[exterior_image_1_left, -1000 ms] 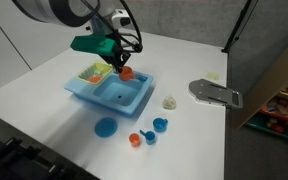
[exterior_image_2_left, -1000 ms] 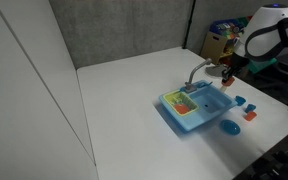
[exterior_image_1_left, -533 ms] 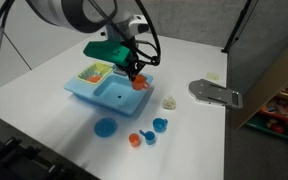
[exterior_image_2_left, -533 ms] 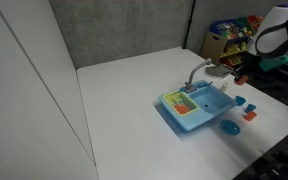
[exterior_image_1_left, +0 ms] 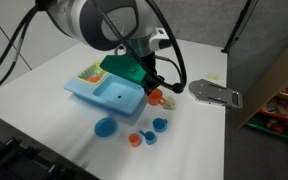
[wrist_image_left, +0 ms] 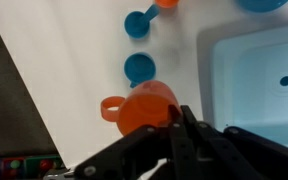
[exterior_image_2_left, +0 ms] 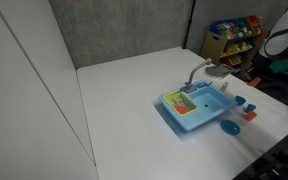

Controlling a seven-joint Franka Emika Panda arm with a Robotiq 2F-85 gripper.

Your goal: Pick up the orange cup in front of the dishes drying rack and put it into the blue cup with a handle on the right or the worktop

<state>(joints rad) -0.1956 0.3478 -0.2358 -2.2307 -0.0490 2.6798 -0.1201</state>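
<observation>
In the wrist view the dark gripper [wrist_image_left: 174, 118] has its fingers clamped on the small round orange-red plastic cup [wrist_image_left: 147, 106]. It holds the cup above the flat white worktop [wrist_image_left: 74, 70], beside the light-blue plastic toy sink [wrist_image_left: 246, 85]. Just beyond stands the tiny light-blue plastic cup with a handle [wrist_image_left: 139, 68], its hollow showing only blue. Farther off, in an exterior view, the yellow-green plastic drying rack [exterior_image_1_left: 89, 72] holds coloured bits too small to tell.
</observation>
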